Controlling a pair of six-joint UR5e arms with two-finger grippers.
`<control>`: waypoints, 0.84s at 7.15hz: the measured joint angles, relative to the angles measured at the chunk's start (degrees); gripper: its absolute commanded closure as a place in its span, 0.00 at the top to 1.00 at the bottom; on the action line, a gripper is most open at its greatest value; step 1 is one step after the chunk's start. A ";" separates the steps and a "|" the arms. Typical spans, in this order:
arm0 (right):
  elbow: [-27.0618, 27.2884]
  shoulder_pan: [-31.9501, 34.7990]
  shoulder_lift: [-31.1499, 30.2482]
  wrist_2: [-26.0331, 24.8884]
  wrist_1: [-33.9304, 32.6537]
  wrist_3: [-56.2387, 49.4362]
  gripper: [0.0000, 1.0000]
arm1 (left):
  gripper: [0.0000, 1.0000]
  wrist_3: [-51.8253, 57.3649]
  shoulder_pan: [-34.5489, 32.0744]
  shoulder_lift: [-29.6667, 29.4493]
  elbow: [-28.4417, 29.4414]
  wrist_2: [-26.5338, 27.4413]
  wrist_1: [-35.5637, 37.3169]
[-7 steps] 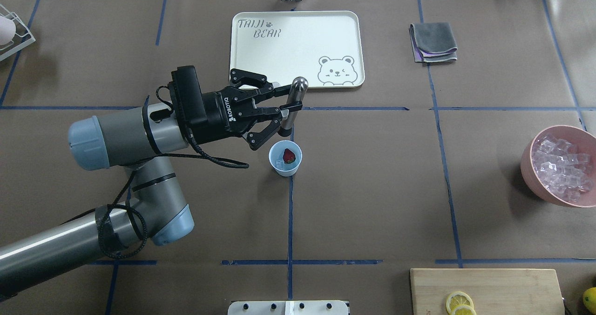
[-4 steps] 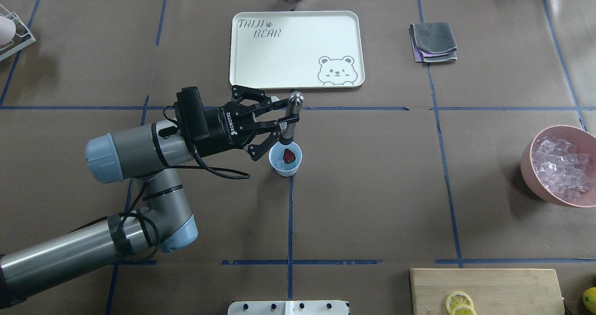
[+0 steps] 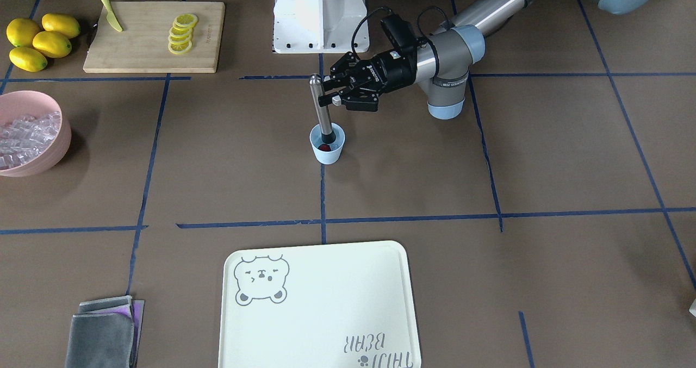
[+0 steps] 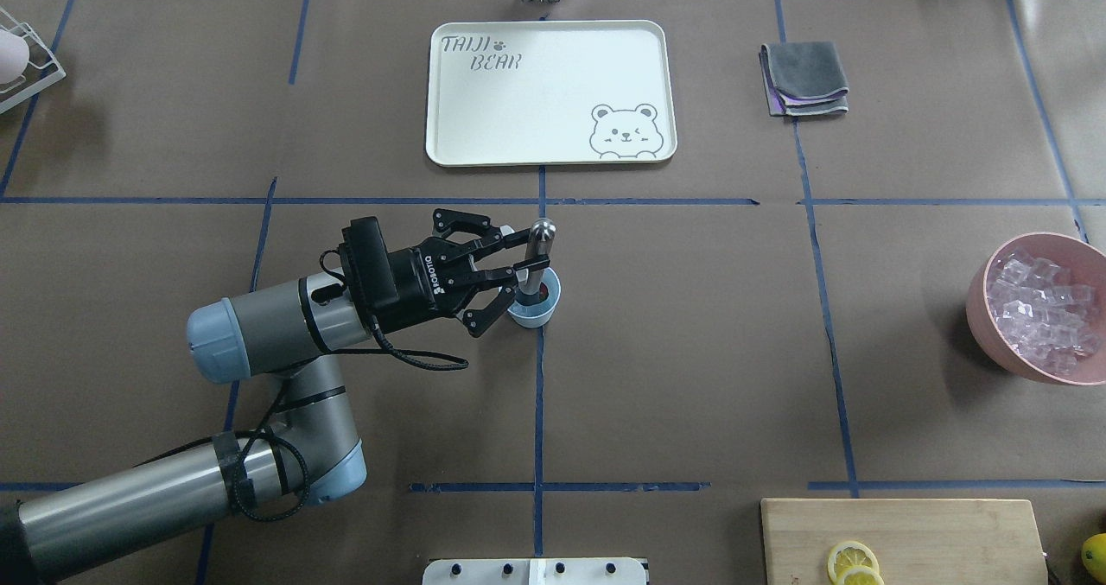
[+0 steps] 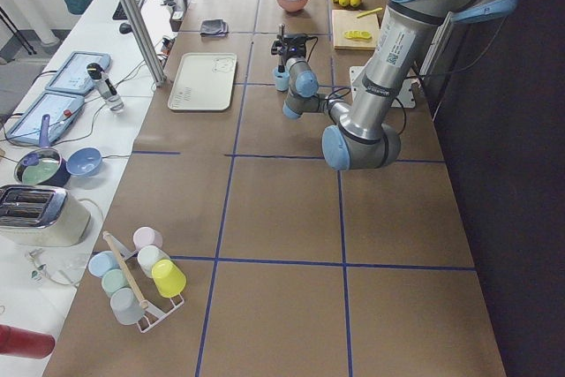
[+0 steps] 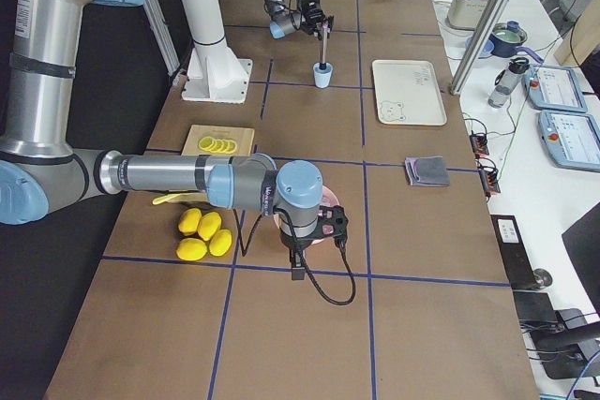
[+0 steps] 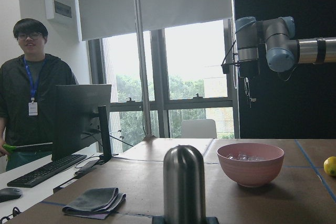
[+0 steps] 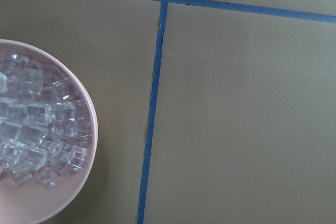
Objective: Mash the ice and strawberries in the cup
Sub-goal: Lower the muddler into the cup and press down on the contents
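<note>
The left gripper point(image 4: 529, 252) is found with jaws clenched on an upright pestle point(image 3: 318, 104). The cup point(image 3: 327, 153) stands below the jaws, the pestle's lower end inside it. The strawberry point(image 3: 324, 147) is seen at that end only from the front; overhead it is largely masked. Loose ice point(image 8: 31, 124) is shown in the pink bowl point(image 8: 26, 205) by the right wrist camera; for the right gripper point(image 6: 305, 236), the jaws' state cannot be told.

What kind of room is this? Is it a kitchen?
Likely a robot lab playing kitchen: robot arm over a taped table, computer desk beside it, lemon slices on a cutting board.
</note>
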 measured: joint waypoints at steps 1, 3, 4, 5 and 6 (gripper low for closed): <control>0.01 0.00 -0.02 0.02 0.00 0.00 1.00 | 0.00 0.79 1.09 0.02 1.30 0.91 -1.28; 0.06 0.00 -0.03 -0.01 0.00 0.00 1.00 | 0.00 2.23 3.15 -0.34 2.91 3.42 -3.13; 0.15 0.00 -0.03 0.01 0.00 0.00 1.00 | 0.00 2.26 3.26 -0.85 2.81 3.81 -3.23; 0.25 0.00 -0.03 0.02 0.00 0.00 1.00 | 0.00 1.84 2.67 -1.68 2.44 4.03 -3.07; 0.31 0.00 -0.03 0.03 0.00 0.00 1.00 | 0.00 0.15 1.01 -2.19 1.43 4.14 -2.11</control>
